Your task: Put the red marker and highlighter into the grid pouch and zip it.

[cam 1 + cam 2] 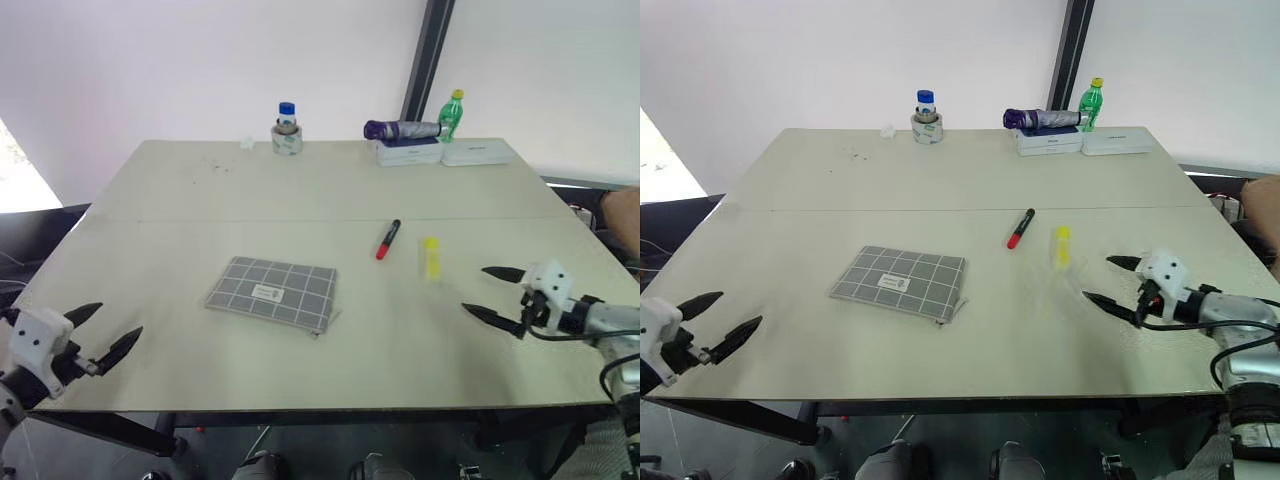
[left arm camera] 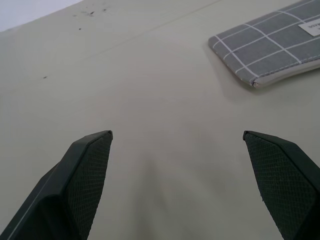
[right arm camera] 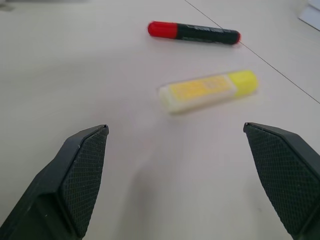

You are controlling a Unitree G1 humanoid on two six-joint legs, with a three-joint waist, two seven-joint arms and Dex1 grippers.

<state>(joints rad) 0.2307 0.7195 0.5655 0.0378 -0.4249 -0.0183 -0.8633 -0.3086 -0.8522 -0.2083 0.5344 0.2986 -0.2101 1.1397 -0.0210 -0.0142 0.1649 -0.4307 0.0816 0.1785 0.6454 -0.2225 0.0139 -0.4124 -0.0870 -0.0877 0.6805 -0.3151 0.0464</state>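
The grey grid pouch lies flat near the middle of the table, also seen as a corner of the grid pouch in the left wrist view. The red marker lies to its right, farther back, with the yellow highlighter just right of it. In the right wrist view the highlighter lies ahead of the fingers and the red marker beyond it. My left gripper hangs open at the table's near left corner. My right gripper is open near the right edge, pointing toward the highlighter.
At the table's far edge stand a blue-capped jar, a green bottle, a folded purple umbrella and flat white boxes. A seam runs across the tabletop.
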